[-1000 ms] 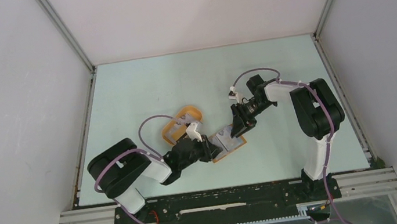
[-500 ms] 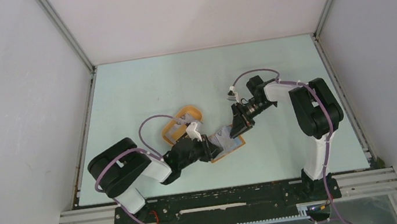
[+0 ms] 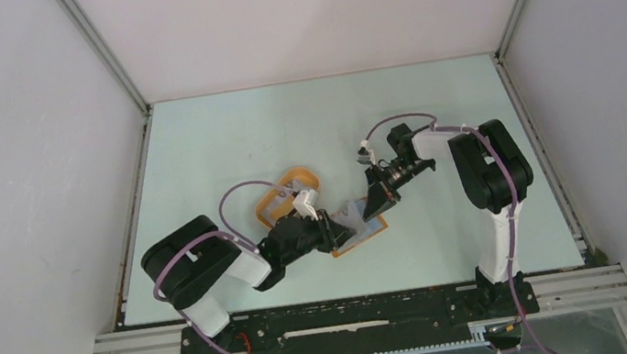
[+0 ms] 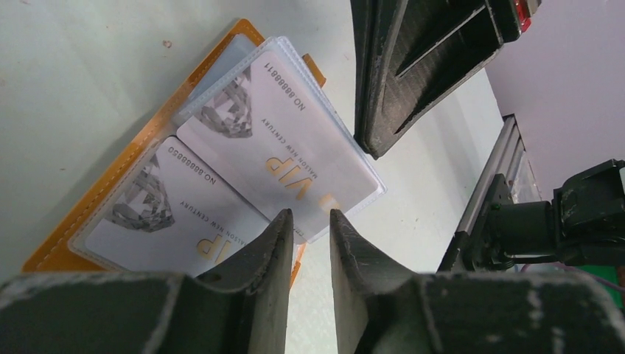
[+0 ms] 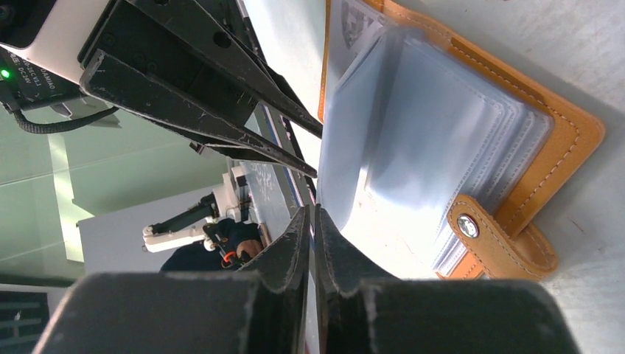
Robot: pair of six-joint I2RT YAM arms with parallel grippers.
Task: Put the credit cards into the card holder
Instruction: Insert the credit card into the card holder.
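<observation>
The card holder (image 3: 371, 232) lies open on the table, an orange wallet with clear sleeves (image 5: 442, 125) and a snap tab (image 5: 486, 232). Two credit cards with VIP print sit in its sleeves, one (image 4: 287, 140) in a lifted leaf and one (image 4: 169, 214) in the leaf lying flat. My left gripper (image 4: 307, 215) is at the holder's near-left edge, its jaws a little apart with the holder's edge and table showing between them. My right gripper (image 5: 312, 209) comes in from the far right. It is pinched on the free edge of the lifted sleeve leaf, as the left wrist view also shows (image 4: 372, 151).
An oval orange-rimmed tray (image 3: 287, 190) sits just behind the left gripper (image 3: 336, 229). The two grippers are close together over the holder, the right gripper (image 3: 373, 207) a short way from the left. White walls enclose the table on three sides.
The right gripper has closed from about half open down to a pinch and shifted slightly left. The clear sleeve leaf now stands higher between the grippers. The left arm has barely moved.
</observation>
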